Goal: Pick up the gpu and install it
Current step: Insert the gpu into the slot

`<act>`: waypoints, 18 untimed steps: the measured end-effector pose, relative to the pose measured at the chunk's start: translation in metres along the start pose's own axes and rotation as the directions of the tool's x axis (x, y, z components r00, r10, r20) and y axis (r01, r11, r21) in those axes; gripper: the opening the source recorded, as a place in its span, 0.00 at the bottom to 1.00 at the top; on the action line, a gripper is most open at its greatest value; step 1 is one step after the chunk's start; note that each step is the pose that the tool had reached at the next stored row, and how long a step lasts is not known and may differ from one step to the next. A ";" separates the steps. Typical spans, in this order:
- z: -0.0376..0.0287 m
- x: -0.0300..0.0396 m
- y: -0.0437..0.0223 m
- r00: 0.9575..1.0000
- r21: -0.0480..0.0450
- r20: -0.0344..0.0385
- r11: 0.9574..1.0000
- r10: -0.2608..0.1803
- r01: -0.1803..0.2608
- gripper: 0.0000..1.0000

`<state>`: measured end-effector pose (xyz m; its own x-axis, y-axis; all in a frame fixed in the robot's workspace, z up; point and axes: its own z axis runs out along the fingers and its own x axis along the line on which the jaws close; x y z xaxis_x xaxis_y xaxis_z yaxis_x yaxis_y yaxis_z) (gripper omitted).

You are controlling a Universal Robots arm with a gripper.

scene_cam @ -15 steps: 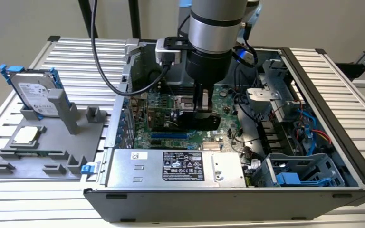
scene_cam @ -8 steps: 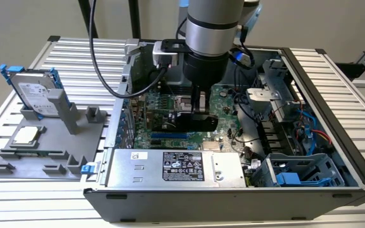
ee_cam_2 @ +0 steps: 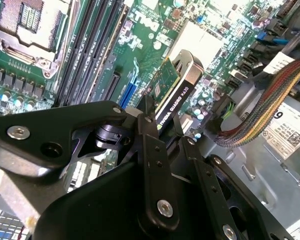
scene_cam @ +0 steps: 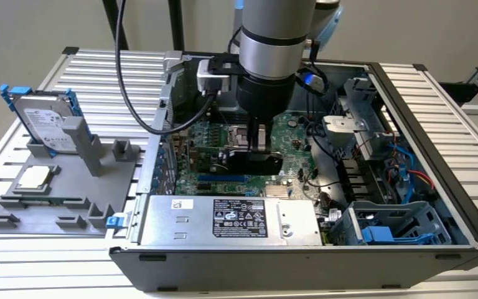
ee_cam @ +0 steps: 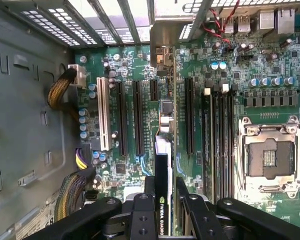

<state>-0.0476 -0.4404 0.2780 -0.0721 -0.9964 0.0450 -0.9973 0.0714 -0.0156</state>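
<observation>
- I see my tool (ee_cam_2: 162, 127) clamped on the gpu (ee_cam_2: 174, 90), gripping its edge.
- The gpu hangs edge-down inside the open computer case (scene_cam: 438, 118), just above the motherboard (ee_cam: 140, 70) slots.

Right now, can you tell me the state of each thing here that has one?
gpu: held on edge between the gripper's fingers, above the motherboard inside the case.
gripper: shut on the gpu, lowered into the open computer case.
processor socket: empty, frame closed.
expansion slots: those in view are empty.
hard drive: standing upright in the grey holder outside the case.
processor chip: lying flat on the grey holder.
</observation>
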 end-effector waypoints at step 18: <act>0.0099 0.0005 0.0182 1.000 -0.002 0.026 1.000 -0.003 0.003 0.00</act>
<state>-0.0656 -0.4400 0.2678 -0.0687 -0.9975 0.0190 -0.9976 0.0684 -0.0138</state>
